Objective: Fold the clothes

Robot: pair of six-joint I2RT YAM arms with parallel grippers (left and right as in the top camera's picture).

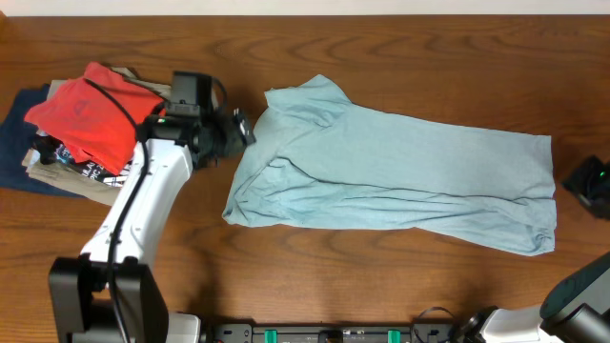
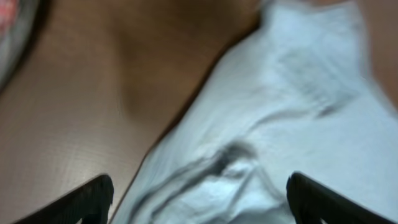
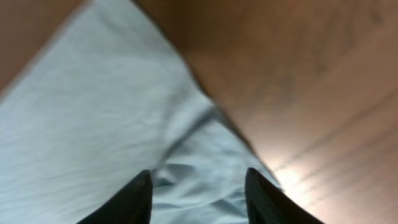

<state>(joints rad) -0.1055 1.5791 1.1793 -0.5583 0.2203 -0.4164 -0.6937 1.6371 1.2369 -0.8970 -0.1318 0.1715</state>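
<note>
Blue shirt (image 1: 400,171) lies mid-frame. L gripper (image 1: 244,130) spread wide by its frame-left edge, R gripper (image 3: 196,199) released too, over the shirt edge.

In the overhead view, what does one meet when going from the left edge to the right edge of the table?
Pile of clothes topped by a red shirt → left pincer → light blue T-shirt → right pincer.

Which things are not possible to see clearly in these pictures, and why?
- Overhead: lower garments of the pile, covered by the red shirt and left arm.
- Overhead: right arm, cut off by the frame edge.
- Left wrist: blue shirt folds, blurred.
</note>
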